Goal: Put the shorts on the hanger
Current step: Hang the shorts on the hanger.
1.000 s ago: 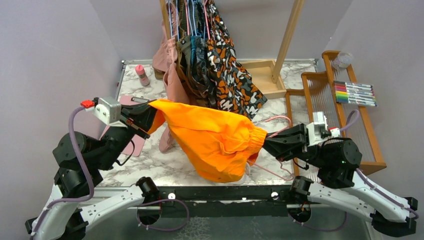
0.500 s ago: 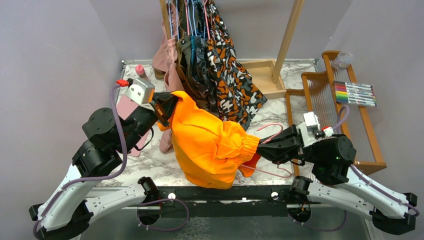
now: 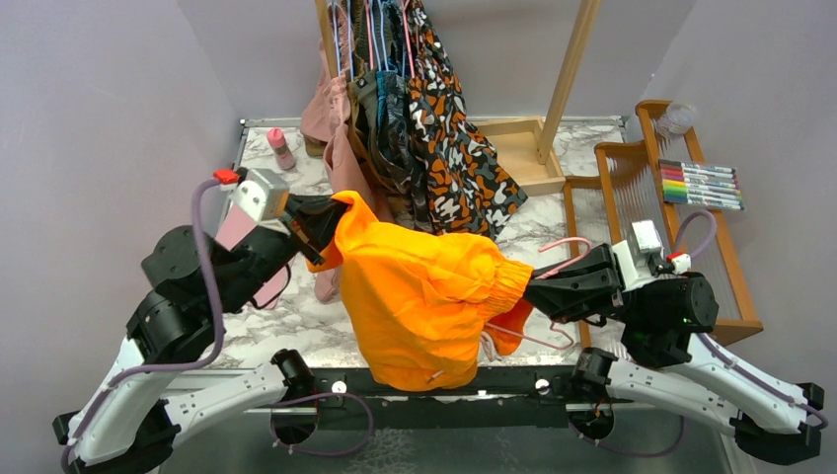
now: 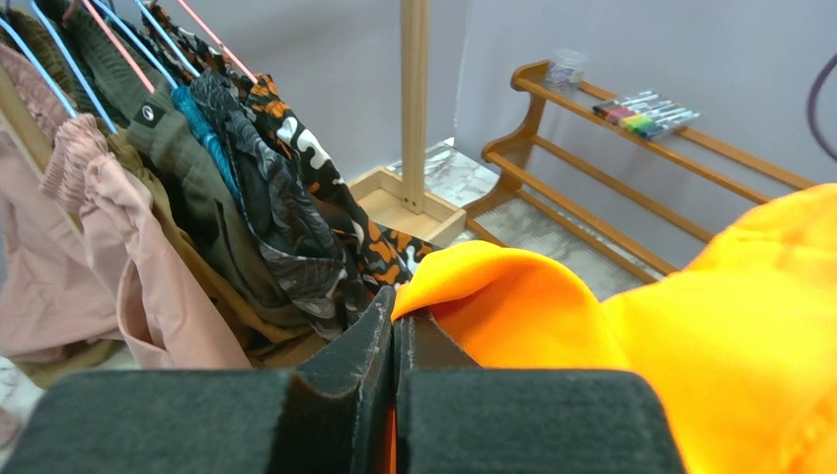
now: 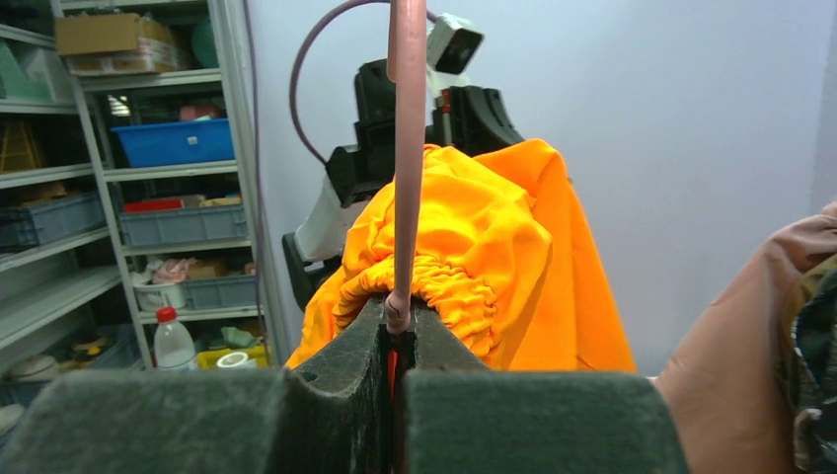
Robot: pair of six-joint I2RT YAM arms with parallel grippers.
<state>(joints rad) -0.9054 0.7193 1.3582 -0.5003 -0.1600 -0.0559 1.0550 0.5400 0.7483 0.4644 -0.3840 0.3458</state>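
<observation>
Left gripper (image 4: 395, 324): jaws pinched together on a corner fold of the shorts (image 3: 424, 286), orange cloth caught right at the tips and held up off the table (image 3: 296, 316). From that pinch the shorts drape down and across toward the right gripper (image 3: 538, 292), with the bulk hanging between the two. Right gripper: jaws clamped on the hanger (image 5: 407, 148), the pink wire rising straight up from between its pads in the wrist view. The gathered waistband is bunched just beyond its tips; contact with the wire cannot be told. One curve of wire shows on the far side of this gripper, another run on its near side, passing under the orange cloth. Patterned garment (image 3: 454, 168) and pink garment (image 3: 341, 158) hang just beyond the left gripper's tips. Markers (image 3: 701, 185) lie on the wooden shelf (image 3: 735, 286), outboard of the right gripper.
</observation>
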